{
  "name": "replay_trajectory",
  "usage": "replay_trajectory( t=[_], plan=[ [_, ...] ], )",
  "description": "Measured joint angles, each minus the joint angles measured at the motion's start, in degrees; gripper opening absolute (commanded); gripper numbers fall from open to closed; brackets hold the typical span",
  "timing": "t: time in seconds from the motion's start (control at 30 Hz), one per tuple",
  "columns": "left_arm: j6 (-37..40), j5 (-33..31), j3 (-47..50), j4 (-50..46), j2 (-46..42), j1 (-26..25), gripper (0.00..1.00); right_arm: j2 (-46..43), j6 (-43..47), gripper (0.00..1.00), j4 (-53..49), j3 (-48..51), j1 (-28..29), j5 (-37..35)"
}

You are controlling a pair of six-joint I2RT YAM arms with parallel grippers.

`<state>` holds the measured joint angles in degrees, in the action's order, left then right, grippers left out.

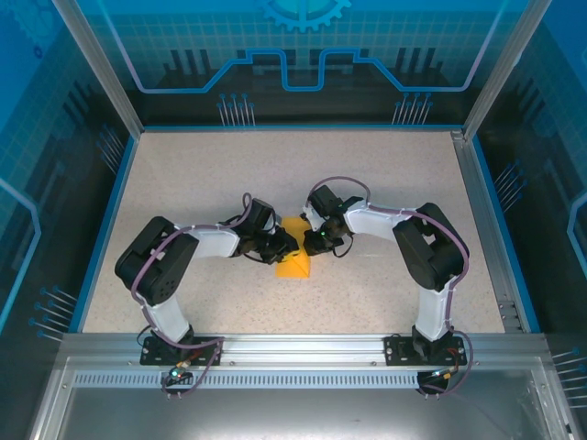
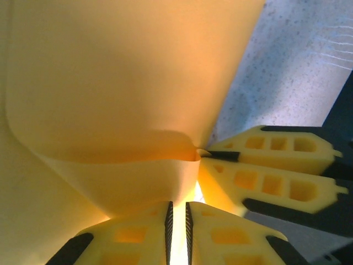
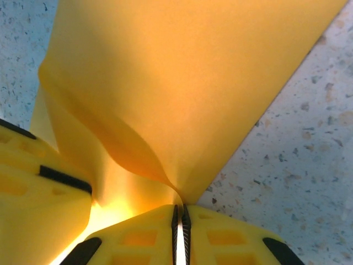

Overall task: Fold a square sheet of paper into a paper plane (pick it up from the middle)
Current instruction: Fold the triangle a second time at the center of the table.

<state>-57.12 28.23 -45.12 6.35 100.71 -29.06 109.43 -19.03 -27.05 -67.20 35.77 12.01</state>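
The left gripper has its jaws slightly open and closing on the square sheet of paper, with no layer of it pinched yet in the gap between the pads. The right gripper is clamped on the same sheet, a fold of paper drawn into its nearly touching jaws. The two grippers sit just beside each other, one at the sheet's left and one at its right, so the paper bows up around them in soft curves and does not lie flat. Taking hold of it from both sides looks meant to carry one part over another for a crease. The speckled table stretches well away from the sheet on every side. I judge the sheet only partly folded, not yet a dart.
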Motion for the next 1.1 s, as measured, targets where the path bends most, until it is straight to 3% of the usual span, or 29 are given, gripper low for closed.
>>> replay_trajectory(
  t=[0.63, 0.9, 1.1],
  plan=[
    [0.0, -1.7, 1.3, 0.4, 0.6, -0.3, 0.16, 0.0, -0.2, 0.16, 0.0, 0.0, -0.1, 0.5],
    [0.0, -1.7, 1.5, 1.3, 0.7, -0.4, 0.16, -2.7, -1.6, 0.35, 0.7, 0.8, -0.5, 3.3],
    [-0.7, -1.7, 1.5, 1.7, 0.7, -0.5, 0.16, -5.1, -3.6, 0.38, 3.2, 3.2, -0.7, 7.7]
  ],
)
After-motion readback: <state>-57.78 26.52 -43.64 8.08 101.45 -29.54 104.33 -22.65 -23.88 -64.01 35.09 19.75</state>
